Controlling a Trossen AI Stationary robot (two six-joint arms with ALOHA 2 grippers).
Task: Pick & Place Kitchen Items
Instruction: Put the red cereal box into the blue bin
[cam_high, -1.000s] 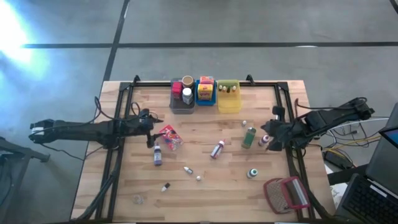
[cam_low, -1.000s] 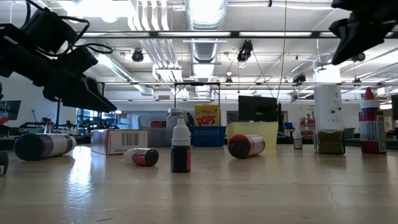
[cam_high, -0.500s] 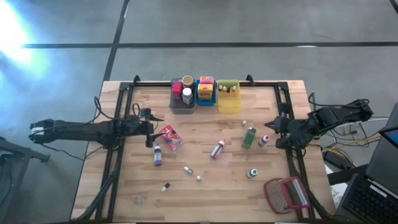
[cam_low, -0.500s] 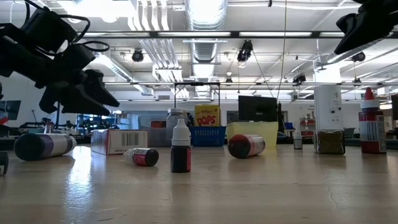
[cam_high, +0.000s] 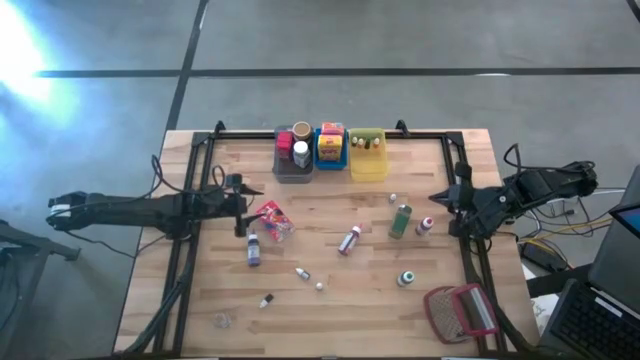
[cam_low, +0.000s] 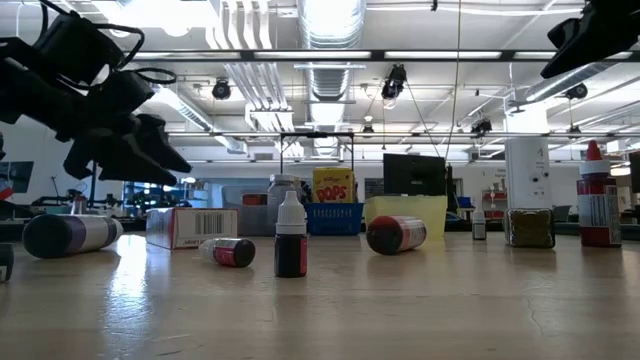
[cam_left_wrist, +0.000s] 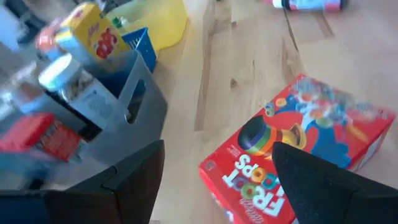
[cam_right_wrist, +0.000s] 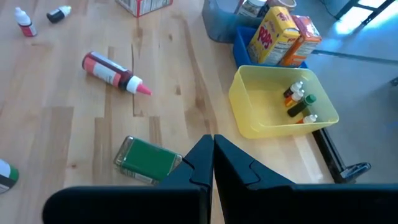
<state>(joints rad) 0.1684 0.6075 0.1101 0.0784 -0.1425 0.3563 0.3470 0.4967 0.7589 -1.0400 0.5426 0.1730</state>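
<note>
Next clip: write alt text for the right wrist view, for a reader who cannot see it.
The right gripper, fingers shut, hangs over a wooden table near a green bottle lying flat. Beyond are a pink-capped bottle on its side and a yellow bin holding tiny bottles, with cereal boxes standing in a blue bin behind it.

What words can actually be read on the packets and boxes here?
"FROOT LOOPS" on the red cereal box lying on the table below the open left gripper.
"POPS" on the yellow box standing in the blue bin.
The barcode digits on the box's end and the bottle labels are too small to read.
</note>
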